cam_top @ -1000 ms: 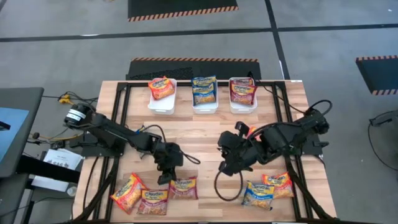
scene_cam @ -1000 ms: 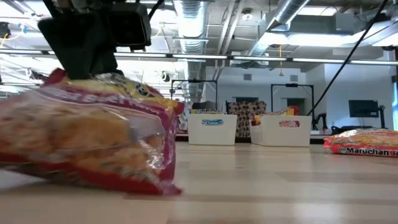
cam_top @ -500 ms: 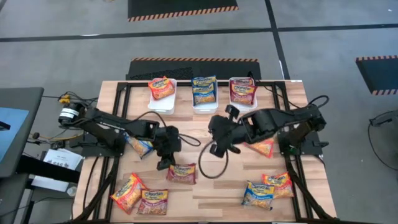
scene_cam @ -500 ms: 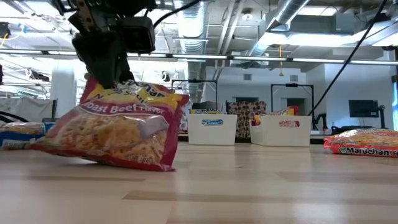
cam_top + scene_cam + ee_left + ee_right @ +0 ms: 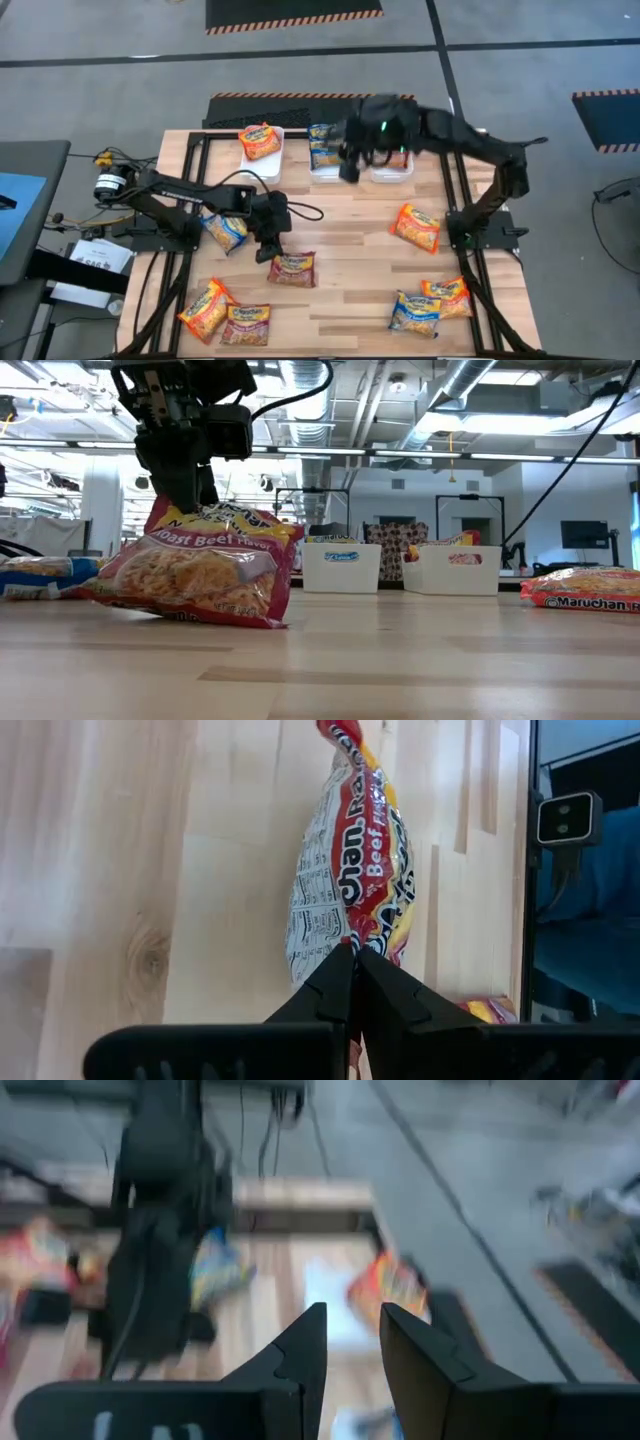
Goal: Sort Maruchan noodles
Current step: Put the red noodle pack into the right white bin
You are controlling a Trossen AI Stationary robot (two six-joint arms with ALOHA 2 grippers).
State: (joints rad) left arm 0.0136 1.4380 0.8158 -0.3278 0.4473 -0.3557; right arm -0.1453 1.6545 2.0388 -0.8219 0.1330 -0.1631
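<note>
The left gripper [image 5: 268,243] is pinched fully shut on the top edge of a dark red packet [image 5: 292,269], which in the low view hangs tilted from the fingers with its lower corner touching the wooden surface [image 5: 340,220]. The glossy wrapper [image 5: 200,565] reads "Roast Beef Flavor" in white, pale noodles showing through a clear window. The left arm lies low across the surface from the left edge. The right gripper [image 5: 352,165] has its fingers partly apart with nothing between them in its wrist view; its arm reaches over the middle white bin [image 5: 329,152] at the far edge. Other packets lie scattered: an orange one [image 5: 417,226] right of centre, a blue-and-yellow one [image 5: 224,231] under the left arm, more at both near corners.
</note>
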